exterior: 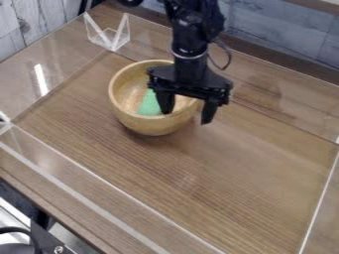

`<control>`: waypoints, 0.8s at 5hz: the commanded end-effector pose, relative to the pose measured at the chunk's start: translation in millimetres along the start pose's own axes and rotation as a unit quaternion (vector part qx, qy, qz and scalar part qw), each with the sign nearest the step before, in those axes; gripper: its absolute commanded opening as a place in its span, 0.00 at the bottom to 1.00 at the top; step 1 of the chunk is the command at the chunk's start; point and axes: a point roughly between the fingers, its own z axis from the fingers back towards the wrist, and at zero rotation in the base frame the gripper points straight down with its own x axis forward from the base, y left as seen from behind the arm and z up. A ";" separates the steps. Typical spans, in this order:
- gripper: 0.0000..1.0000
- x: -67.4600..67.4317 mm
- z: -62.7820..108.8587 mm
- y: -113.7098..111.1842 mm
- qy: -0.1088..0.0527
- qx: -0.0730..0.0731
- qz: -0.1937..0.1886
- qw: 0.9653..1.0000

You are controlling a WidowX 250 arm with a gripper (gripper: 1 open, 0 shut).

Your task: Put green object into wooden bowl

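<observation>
The flat, bright green rectangular block (151,102) lies inside the round, light tan wooden bowl (129,111), leaning on the inner wall on the side toward the arm, one end lower in the hollow and the other propped higher. Only part of its face shows; the rest is hidden behind the near finger of the hand.

The black robot hand (187,100) hangs over the bowl's right rim, pointing straight down. Its two fingers are spread wide apart. One fingertip (171,104) stands inside the bowl just beside the green block; whether it touches the block cannot be told from this angle. The other finger comes down outside the bowl, close to its right wall, above the table. Nothing is pinched between the fingers; the block sits to the left of the hand's centre, free of its grasp.

The bowl stands on a brown wood-grain table (225,169), within low clear plastic walls (40,149) that edge the work area.
</observation>
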 end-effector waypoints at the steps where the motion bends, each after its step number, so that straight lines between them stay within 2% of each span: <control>1: 1.00 16.2 22.3 -5.2 -0.027 -0.013 -0.025 0.999; 2: 1.00 18.6 21.4 -5.5 -0.026 -0.012 -0.009 1.000; 4: 1.00 16.8 42.5 -3.4 -0.036 -0.019 0.062 0.997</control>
